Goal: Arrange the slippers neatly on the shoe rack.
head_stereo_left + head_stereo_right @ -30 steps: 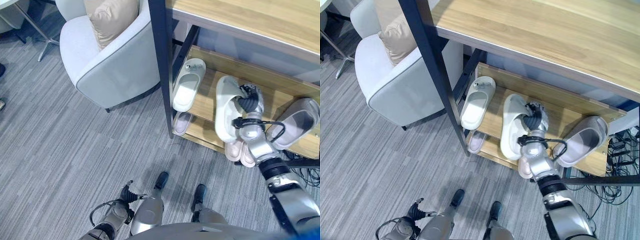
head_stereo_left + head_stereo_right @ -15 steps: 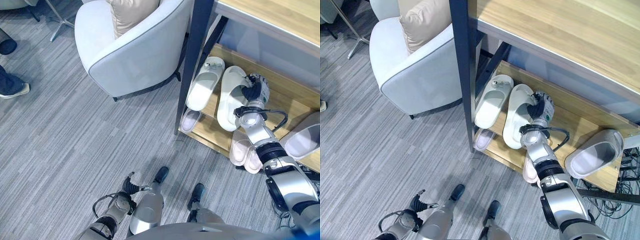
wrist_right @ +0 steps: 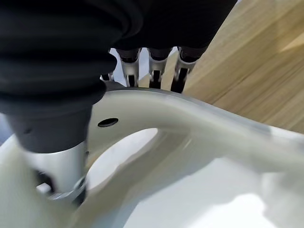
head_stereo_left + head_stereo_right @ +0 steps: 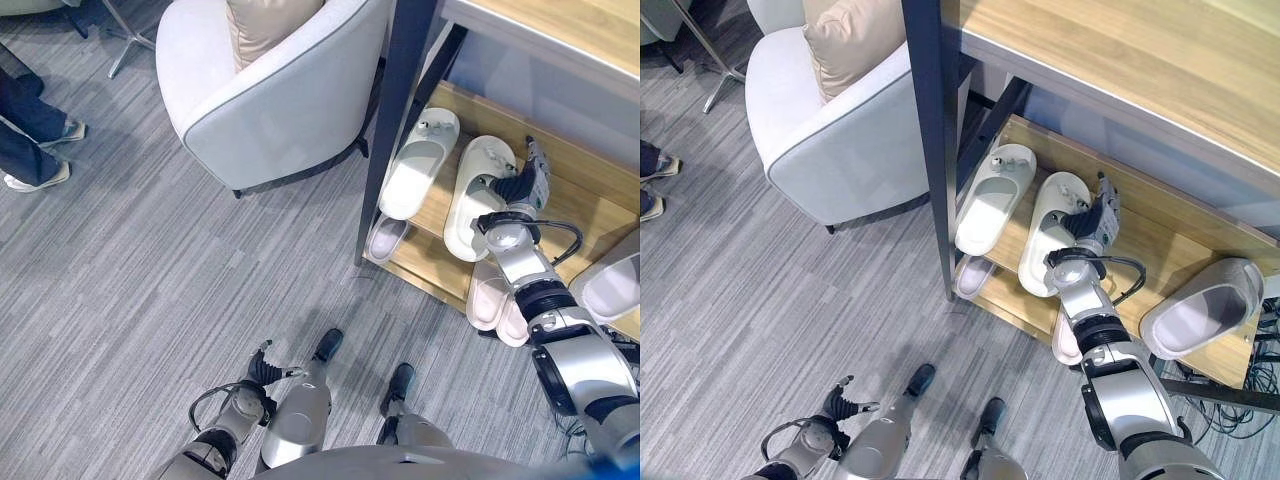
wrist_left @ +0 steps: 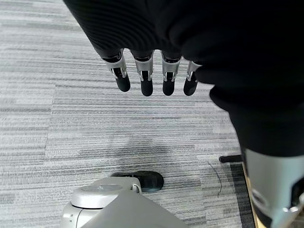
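So this is the setting-down step: the right hand (image 4: 1092,222) is opening its thumb and fingers to release the strap of a cream rubber slipper (image 4: 1052,230), which now lies on the wooden shoe rack shelf (image 4: 1140,235) just beside its matching cream slipper (image 4: 992,196). They look roughly parallel to me. Next move, I'd guess, is drawing the hand clear without dragging it crooked, then going for the grey slipper (image 4: 1198,311) sitting skewed at the far end. Left hand (image 5: 152,78) hangs slack-fingered above the grey carpet (image 4: 150,280).
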You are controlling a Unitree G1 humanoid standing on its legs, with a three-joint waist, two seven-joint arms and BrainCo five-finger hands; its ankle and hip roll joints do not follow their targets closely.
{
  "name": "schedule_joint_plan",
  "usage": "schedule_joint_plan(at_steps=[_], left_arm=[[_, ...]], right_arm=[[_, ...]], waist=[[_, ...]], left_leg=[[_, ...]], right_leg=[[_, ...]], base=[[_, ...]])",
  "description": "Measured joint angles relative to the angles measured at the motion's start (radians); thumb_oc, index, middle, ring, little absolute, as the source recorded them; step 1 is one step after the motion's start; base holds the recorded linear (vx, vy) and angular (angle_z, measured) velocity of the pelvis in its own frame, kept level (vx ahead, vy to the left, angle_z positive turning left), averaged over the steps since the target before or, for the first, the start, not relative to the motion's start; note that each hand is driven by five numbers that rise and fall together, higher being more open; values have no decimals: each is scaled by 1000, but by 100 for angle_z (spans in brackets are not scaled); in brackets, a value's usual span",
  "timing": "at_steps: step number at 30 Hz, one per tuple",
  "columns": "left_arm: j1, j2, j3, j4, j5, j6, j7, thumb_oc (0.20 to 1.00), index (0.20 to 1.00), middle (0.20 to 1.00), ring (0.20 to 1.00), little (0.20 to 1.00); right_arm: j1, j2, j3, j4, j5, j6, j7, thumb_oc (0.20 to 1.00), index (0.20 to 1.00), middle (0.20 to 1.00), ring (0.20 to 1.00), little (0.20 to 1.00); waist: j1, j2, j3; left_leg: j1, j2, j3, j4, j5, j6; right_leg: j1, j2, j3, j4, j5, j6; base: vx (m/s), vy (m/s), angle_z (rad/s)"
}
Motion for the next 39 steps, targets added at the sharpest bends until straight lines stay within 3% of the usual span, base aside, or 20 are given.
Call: schedule_joint_plan(at_steps=[7,11,17,21,22,30,39], left_arm=[[0,-2,4,25,1,5,0,1000,1000,1000,1000,1000],[10,-6,43,47,1,29,-1,1000,1000,1000,1000,1000],[23,-15,49,47,1,44,-1,1000,1000,1000,1000,1000],[44,-26,53,47,1,46,-2,1000,1000,1000,1000,1000],[58,-31,89,46,1,47,-1,1000,1000,1000,1000,1000],[83,-20,88,47,2,64,-9,1000,1000,1000,1000,1000],[82,-19,80,47,1,62,-10,1000,1000,1000,1000,1000]], right_arm=[[26,47,-38,-48,56,-9,-1,1000,1000,1000,1000,1000],[179,119,-92,-222,117,-47,-4,1000,1000,1000,1000,1000],[288,134,-120,-298,129,-54,-20,1000,1000,1000,1000,1000],[380,152,-127,-368,136,-78,-16,1000,1000,1000,1000,1000],[454,153,-125,-448,136,-104,6,1000,1000,1000,1000,1000],[563,170,-48,-483,137,-134,134,1000,1000,1000,1000,1000],[549,196,63,-413,250,-163,247,1000,1000,1000,1000,1000]], waist=[[-5,0,0],[-15,1,-1],[-32,7,-8],[-50,34,-34],[-56,39,-37],[-114,15,-79],[-106,14,-84]], left_leg=[[4,0,-1,0,0,0],[38,-2,0,-3,0,-1],[42,-6,1,-1,3,0],[52,-8,3,-3,4,1],[69,-6,4,-5,4,0],[77,0,30,-5,3,0],[82,1,31,-6,4,1]], right_leg=[[5,0,-2,0,0,0],[38,-3,-2,0,-3,2],[43,-7,0,0,0,6],[53,-14,1,0,0,6],[67,-14,1,0,-1,7],[64,-11,24,0,8,8],[69,-11,25,0,8,7]], base=[[0,0,0],[16,9,0],[0,0,0],[0,0,0],[-3,16,-4],[-2,10,-9],[0,-1,-1]])
